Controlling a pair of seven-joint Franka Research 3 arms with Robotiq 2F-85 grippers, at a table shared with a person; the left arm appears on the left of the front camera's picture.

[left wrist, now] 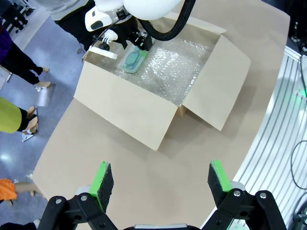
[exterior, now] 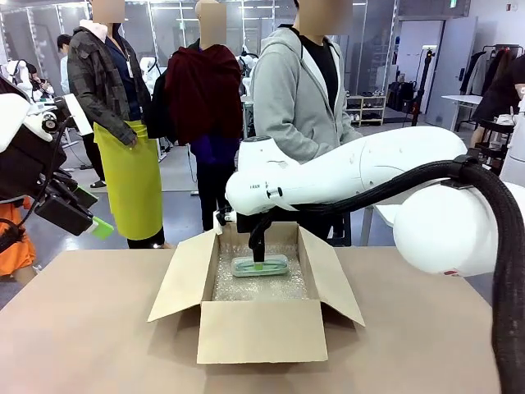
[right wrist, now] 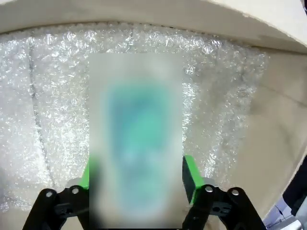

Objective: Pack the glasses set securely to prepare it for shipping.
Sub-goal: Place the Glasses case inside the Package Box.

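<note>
An open brown cardboard box (exterior: 261,332) stands mid-table, its floor lined with bubble wrap (exterior: 271,287). My right gripper (exterior: 258,246) reaches down into it from the right. In the right wrist view that gripper (right wrist: 137,175) is shut on the pale mint-green glasses case (right wrist: 136,139), a green pad (right wrist: 188,173) on each side, low over the bubble wrap (right wrist: 53,96). The mint-green case (exterior: 260,265) sits toward the box's far end. My left gripper (exterior: 92,215) hangs open above the table's left edge. From there it (left wrist: 159,178) looks down on the box (left wrist: 129,108) and the case (left wrist: 134,60). The pinkish-red case is out of view.
The box's side flaps (exterior: 182,275) spread out left and right, the front flap folded down. A person in a grey hoodie (exterior: 295,90) stands at the far side right behind the box. Other people stand farther back. Bare tabletop (exterior: 82,328) surrounds the box.
</note>
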